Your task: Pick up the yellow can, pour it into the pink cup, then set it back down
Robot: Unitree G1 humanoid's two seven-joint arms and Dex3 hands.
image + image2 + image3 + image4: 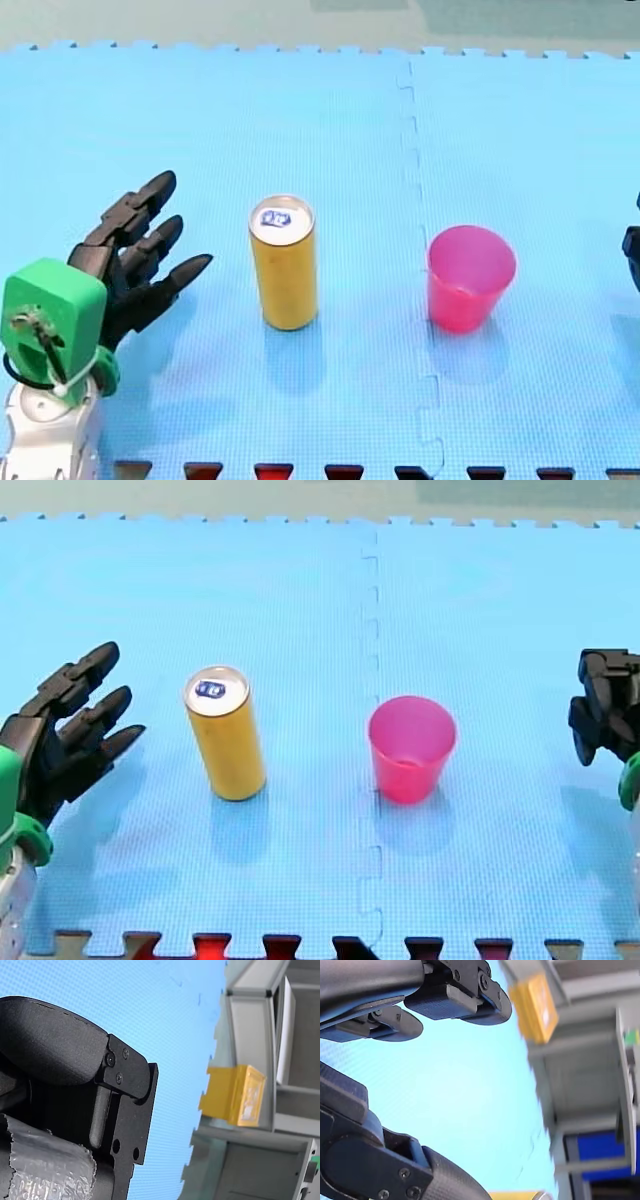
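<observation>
The yellow can [284, 265] stands upright on the blue foam mat, its silver top with a blue tab seal facing up. The pink cup [468, 280] stands upright to the can's right, about a can's height away, with nothing visible inside. My left hand [170, 232] hovers left of the can with its fingers pointing toward it, a short gap between fingertips and can, holding nothing. My right hand [603, 708] sits at the mat's right edge, well right of the cup, also holding nothing.
The blue mat [200, 110] has a puzzle seam [412, 150] running front to back between can and cup. Its toothed front edge [300, 945] is close to me. Beyond the mat, a yellow box [235, 1096] sits by a grey frame [250, 1010].
</observation>
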